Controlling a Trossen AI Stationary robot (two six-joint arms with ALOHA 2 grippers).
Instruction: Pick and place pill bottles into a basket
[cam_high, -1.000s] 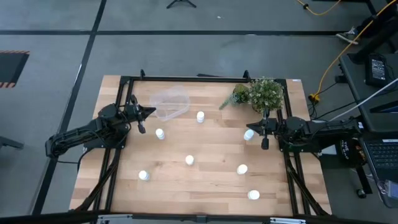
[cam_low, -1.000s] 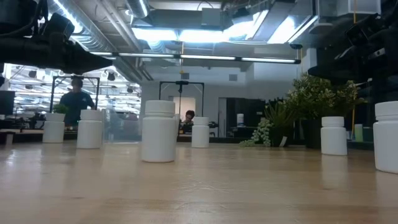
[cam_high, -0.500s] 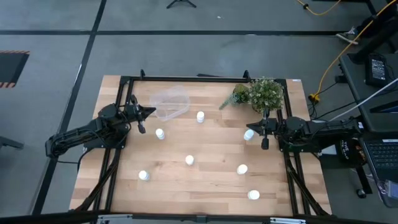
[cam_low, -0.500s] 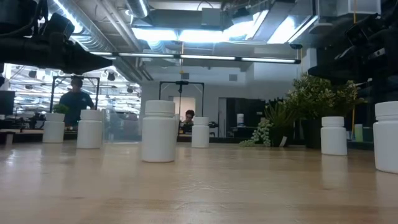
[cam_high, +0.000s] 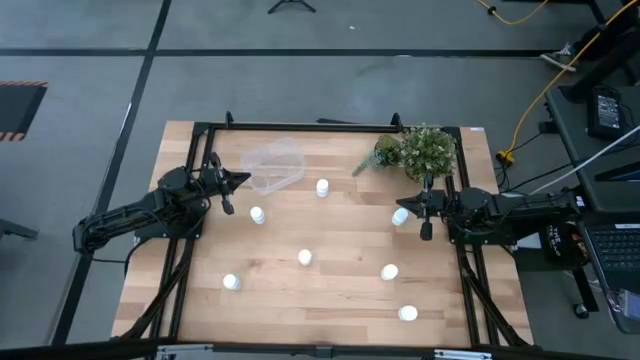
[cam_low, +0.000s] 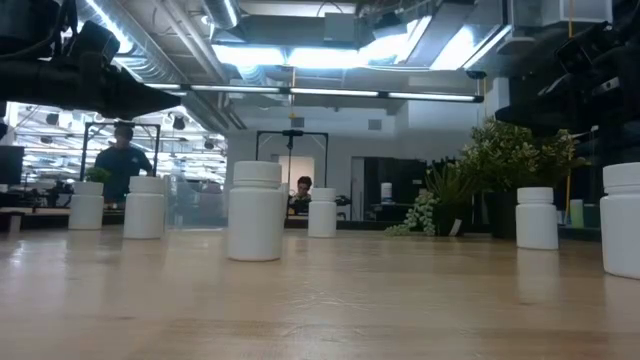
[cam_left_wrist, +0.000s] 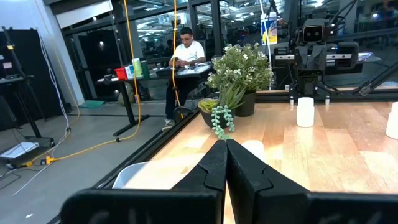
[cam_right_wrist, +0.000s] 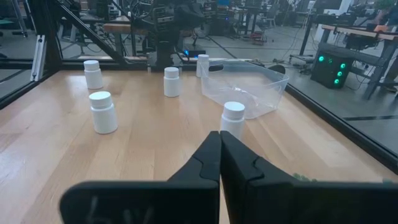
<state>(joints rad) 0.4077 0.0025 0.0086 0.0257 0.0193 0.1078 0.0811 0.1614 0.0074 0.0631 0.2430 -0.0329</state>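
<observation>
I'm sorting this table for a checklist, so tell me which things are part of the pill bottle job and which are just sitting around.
Part of the job:
- pill bottles, white, standing scattered on the table, none in the basket yet
- basket, clear plastic, at the table's far edge
- left gripper and right gripper, both shut, holding nothing

Just lying about:
- green plant at the far right corner

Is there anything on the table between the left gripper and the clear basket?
No. In the high view the left gripper, fingers shut, points at the basket, and only bare table lies between them.
</observation>
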